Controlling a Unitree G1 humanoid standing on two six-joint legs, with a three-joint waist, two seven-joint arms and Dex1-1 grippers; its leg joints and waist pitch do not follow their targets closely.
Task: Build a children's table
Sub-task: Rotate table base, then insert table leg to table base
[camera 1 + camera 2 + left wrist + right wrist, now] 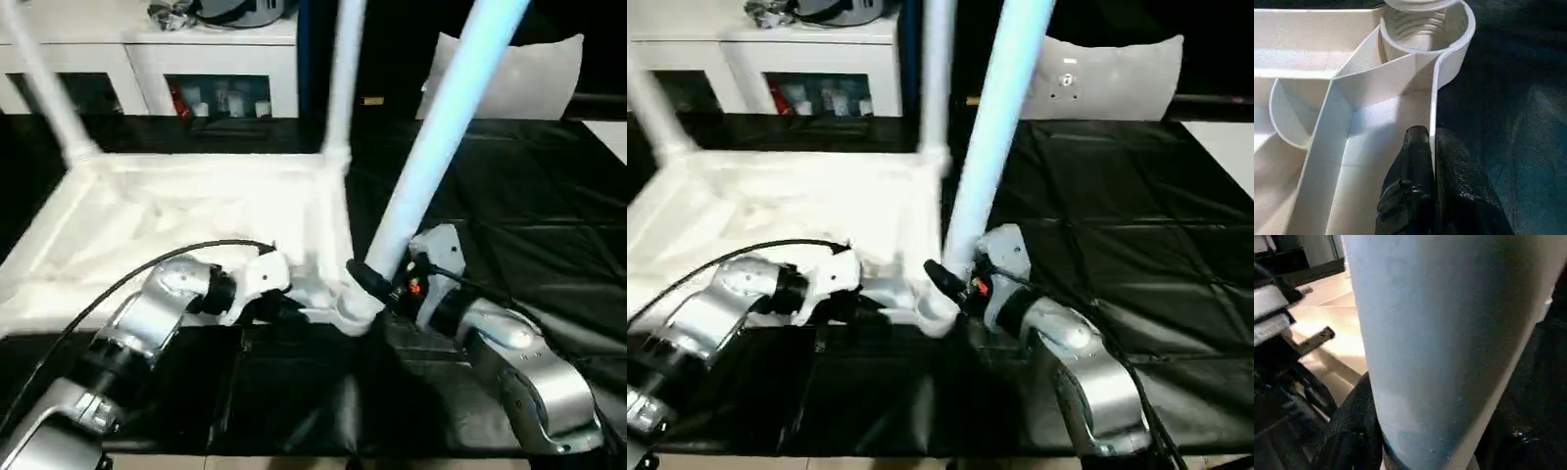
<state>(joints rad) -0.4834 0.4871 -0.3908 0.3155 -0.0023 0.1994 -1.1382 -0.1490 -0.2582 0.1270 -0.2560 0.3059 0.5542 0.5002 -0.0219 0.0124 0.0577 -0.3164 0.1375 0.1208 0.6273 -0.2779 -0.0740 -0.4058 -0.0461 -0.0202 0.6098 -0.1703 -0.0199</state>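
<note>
The upturned table top (196, 225) lies on the black worktop (509, 196). The left claw (1431, 147) pinches its rim beside the near corner socket (1422, 24). There the right claw (377, 284) is clenched around a leaning leg (431, 147).

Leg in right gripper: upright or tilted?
Tilted. The leg leans away from the tabletop, its base at the near corner socket, held by the right gripper.
</note>
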